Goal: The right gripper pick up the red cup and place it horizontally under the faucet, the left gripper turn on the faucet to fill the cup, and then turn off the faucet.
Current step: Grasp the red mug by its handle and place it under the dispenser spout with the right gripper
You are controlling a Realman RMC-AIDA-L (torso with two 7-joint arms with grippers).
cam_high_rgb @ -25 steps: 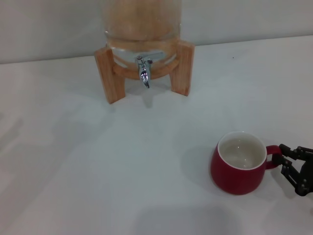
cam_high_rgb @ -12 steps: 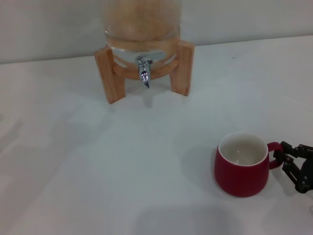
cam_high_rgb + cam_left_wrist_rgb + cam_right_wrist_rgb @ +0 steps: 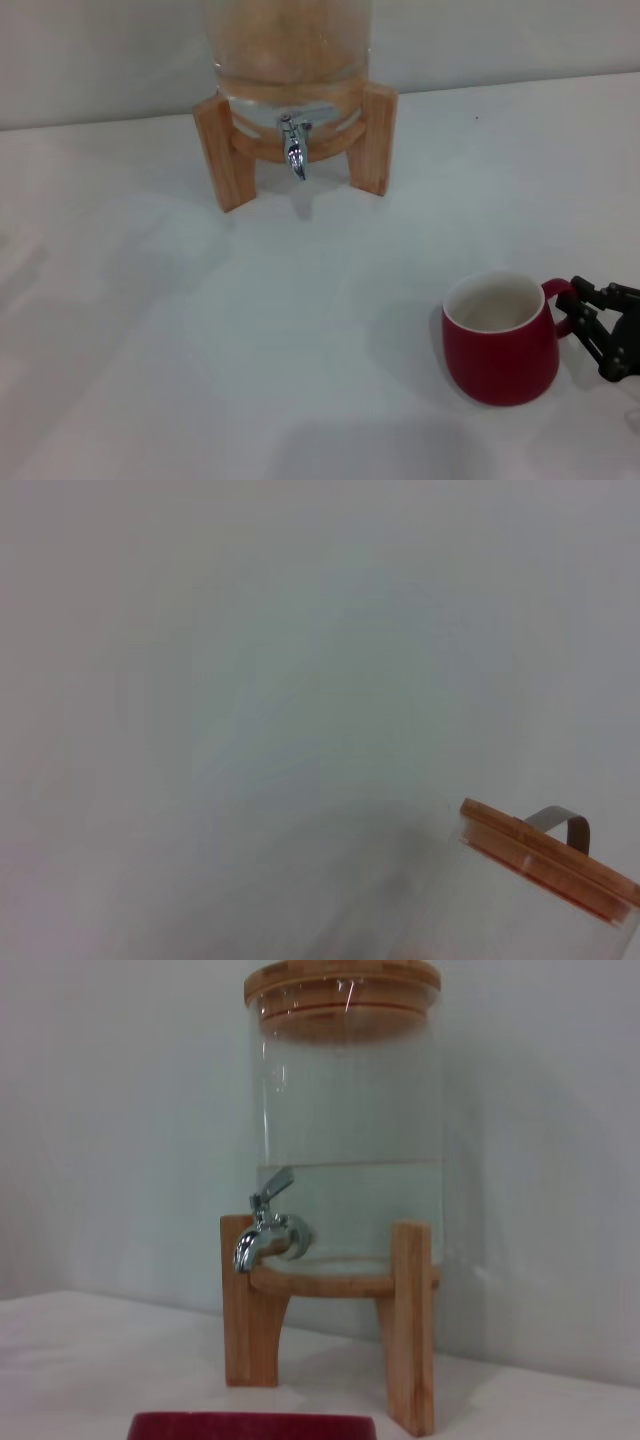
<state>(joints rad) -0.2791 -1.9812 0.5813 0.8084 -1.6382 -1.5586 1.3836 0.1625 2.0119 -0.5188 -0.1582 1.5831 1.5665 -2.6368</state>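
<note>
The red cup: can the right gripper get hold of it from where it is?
Probably yes. The right gripper is already at the handle of the red cup, fingers around the loop, and nothing stands between them on the white table.

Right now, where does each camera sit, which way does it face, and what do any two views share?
Head: above, looking down at the red cup, faucet and right gripper at the cup's handle.
Left wrist: raised, facing the wall and the dispenser lid; no arm shows.
Right wrist: low behind the cup rim, facing the faucet; no fingers show.
Head and right wrist share cup and faucet.
</note>
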